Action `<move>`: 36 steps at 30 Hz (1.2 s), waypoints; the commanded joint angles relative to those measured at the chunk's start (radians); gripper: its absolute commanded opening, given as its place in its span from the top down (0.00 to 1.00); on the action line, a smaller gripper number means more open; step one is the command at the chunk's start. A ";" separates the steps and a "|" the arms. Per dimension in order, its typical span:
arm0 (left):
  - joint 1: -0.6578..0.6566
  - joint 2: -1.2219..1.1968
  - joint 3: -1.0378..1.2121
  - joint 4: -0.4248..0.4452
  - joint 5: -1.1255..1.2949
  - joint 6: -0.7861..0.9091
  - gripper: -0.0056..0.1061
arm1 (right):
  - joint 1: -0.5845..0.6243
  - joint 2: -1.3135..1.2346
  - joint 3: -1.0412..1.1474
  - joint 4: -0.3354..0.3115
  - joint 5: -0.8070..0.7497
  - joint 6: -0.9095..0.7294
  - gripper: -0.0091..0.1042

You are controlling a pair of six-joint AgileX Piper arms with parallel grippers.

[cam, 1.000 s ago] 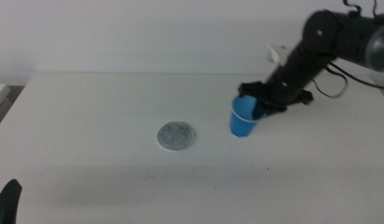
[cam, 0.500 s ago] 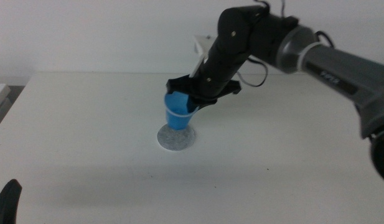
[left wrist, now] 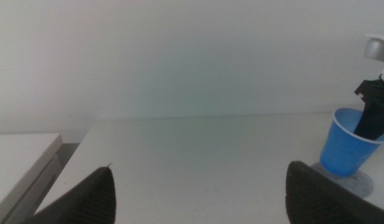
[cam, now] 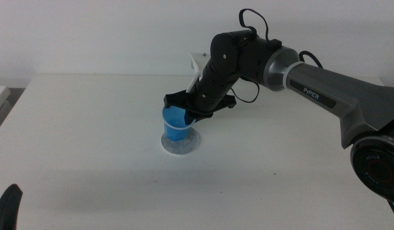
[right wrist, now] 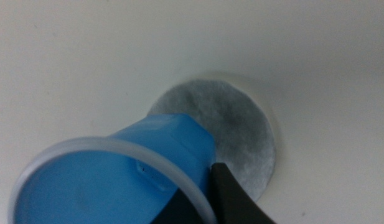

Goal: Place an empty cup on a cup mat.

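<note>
This looks like a robot lab or test bench, not a home or kitchen. A plain white table (cam: 88,128) stands against a bare white wall (cam: 107,32), with nothing decorative about it. A dark arm (cam: 324,96) marked PIPER reaches over the table from the right, with cables looped at its joints. On the table stand only a blue cup (cam: 175,124) and a grey mat (cam: 181,143). A pale ledge (left wrist: 23,155) sits beside the table's left end.

Even soft light, faint shadows; right wrist view blurred, perhaps defocused.
</note>
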 commanded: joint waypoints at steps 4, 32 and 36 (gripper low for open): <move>-0.001 -0.004 0.000 -0.002 -0.013 -0.003 0.11 | 0.003 -0.004 -0.010 -0.056 -0.034 0.005 0.94; -0.001 -0.004 0.000 -0.002 -0.013 -0.003 0.11 | 0.003 0.009 -0.008 -0.055 0.026 0.014 0.77; -0.001 -0.004 0.000 -0.002 -0.013 -0.003 0.11 | 0.003 0.007 -0.008 -0.055 0.026 0.014 0.69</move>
